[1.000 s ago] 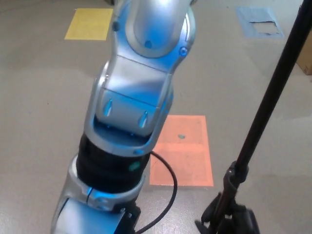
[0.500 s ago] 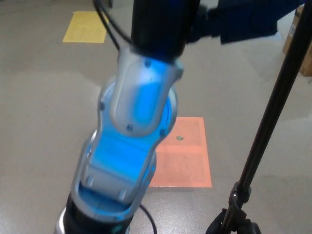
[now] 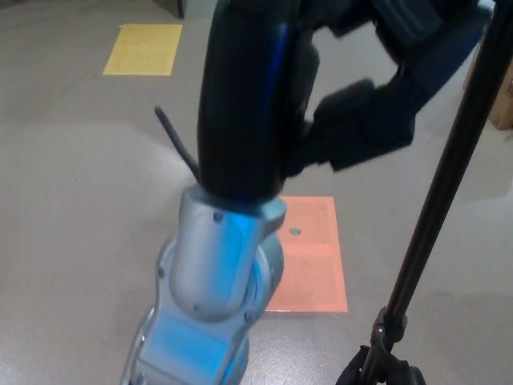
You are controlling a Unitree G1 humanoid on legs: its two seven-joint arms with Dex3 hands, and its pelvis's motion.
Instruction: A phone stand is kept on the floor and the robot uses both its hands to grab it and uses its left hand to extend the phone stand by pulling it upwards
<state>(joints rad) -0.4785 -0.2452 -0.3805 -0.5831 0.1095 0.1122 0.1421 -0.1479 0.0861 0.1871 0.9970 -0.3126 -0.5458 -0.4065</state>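
**Left hand raised beside the phone stand**

Head view: the left hand [image 3: 377, 96] hangs spread and empty, just left of the phone stand [image 3: 437, 208], which slants up to the right, with an orange square on the floor [image 3: 72, 200] beyond.

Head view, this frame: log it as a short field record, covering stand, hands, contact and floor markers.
stand: black phone stand, pole slanting up to the right edge, base joint at bottom right
left hand: black left hand raised at top centre, fingers apart, holding nothing
right hand: not in view
contact: none; hand is left of the pole, apart from it
floor markers: orange square partly behind the arm; yellow square top left
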